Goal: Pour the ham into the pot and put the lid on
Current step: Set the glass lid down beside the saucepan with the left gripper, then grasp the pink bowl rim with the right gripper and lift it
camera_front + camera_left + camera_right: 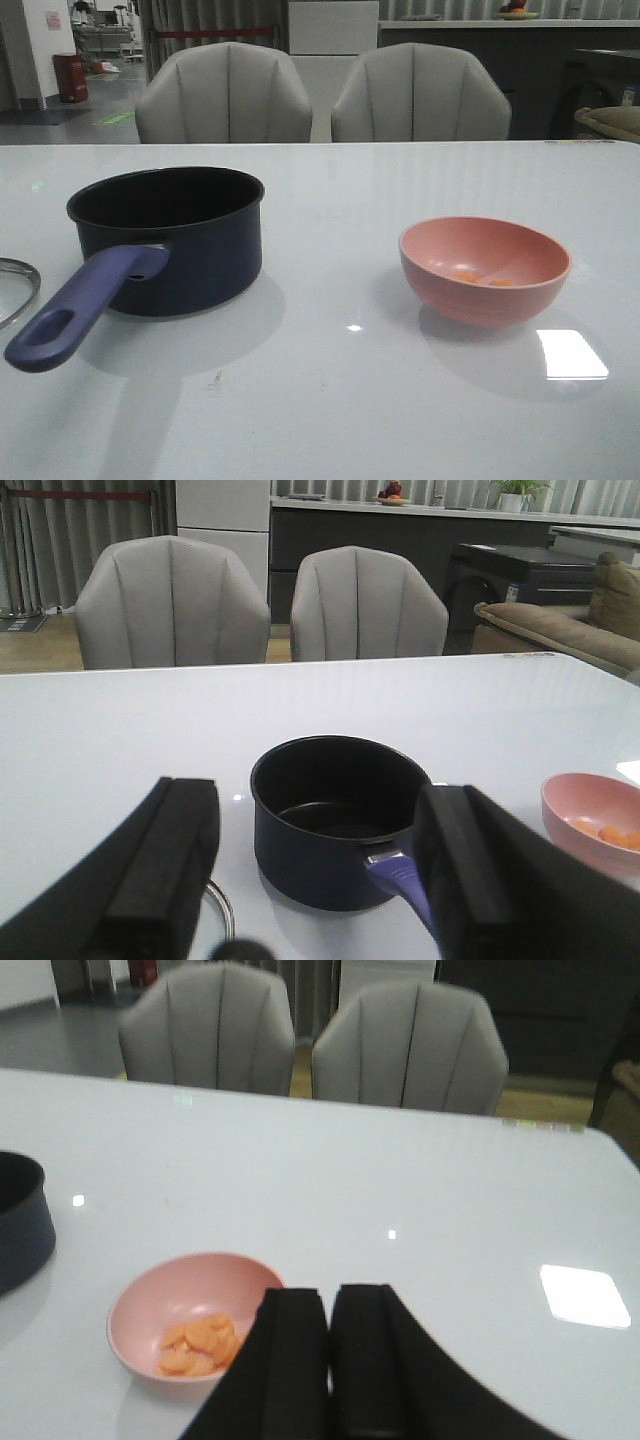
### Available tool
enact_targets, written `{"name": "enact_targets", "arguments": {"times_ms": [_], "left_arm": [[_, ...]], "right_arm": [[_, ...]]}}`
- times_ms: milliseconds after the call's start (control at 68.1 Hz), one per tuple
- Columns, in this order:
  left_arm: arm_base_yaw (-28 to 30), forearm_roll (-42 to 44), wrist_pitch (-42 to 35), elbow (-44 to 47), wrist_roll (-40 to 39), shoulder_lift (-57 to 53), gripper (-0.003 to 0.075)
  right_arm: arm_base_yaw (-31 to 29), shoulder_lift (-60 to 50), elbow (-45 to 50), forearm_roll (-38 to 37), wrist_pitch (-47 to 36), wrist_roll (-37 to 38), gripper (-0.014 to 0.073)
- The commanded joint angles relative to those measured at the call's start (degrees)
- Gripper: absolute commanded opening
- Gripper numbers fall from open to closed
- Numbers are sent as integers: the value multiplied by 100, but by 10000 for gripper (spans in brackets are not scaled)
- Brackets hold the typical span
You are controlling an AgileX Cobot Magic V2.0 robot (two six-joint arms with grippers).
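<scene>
Navy pot upright, empty — ham slices in pink bowl — lid beside pot.

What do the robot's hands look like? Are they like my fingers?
Not really. Each hand is a pincer with two flat, blocky black fingers. The left gripper has thick matte black fingers with squared ends. The right gripper has the same dark, smooth, wedge-shaped fingers. No cables, markings or arms show in these pictures.
</scene>
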Motion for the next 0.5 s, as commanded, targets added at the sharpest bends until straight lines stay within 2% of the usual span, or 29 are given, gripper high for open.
{"name": "enact_targets", "arguments": {"times_ms": [0,132,191,323,338,353,382,485], "left_arm": [[-46,-19,-467,-156,-8,73,458],[-46,-19,-467,-156,-8,73,458],[-46,-19,-467,-156,-8,73,458],[-46,-19,-467,-156,-8,73,458],[-46,-19,-467,-156,-8,73,458],[-46,-19,-467,-156,-8,73,458],[-46,-19,-467,-156,-8,73,458],[-46,-19,-467,-156,-8,73,458]], "right_arm": [[-3,491,-257,0,-245,4,161],[-3,974,-285,96,-421,16,167],[-3,1255,-401,283,-455,48,197],[-3,2198,-901,515,-409,48,392],[-3,2198,-901,515,-409,48,392],[-3,2431,-1023,547,-364,48,443],[-3,2716,-1184,617,-310,48,475],[-3,3469,-1601,804,-141,48,519]]}}
